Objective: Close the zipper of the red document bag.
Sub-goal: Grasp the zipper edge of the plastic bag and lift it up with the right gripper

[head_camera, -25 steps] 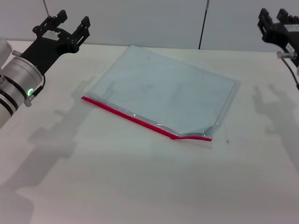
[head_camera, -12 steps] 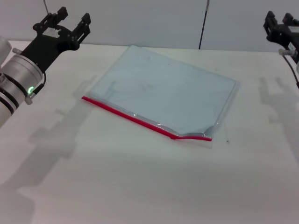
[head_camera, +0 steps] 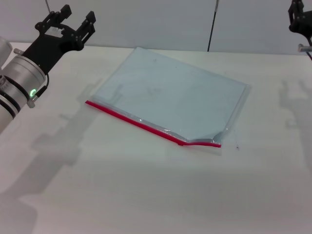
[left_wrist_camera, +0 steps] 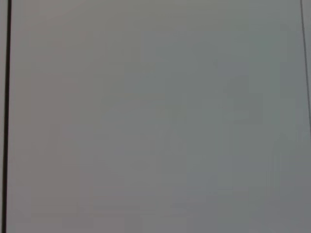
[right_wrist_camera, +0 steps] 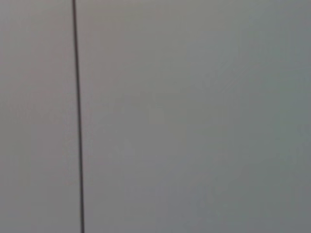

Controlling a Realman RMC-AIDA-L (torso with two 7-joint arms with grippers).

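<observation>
Only head view: red document bag [head_camera: 170, 97] (unheld).

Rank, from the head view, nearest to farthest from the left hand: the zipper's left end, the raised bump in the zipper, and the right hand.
Measured from the left hand, raised at the table's far left:
1. The left end of the zipper, on the near-left corner of the red document bag.
2. The raised bump in the zipper, near its right end.
3. The right hand, at the far right edge.

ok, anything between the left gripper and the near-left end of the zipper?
Nothing. In the head view only bare white table and the arm's shadow lie between the left gripper and the zipper end on the red document bag.
</observation>
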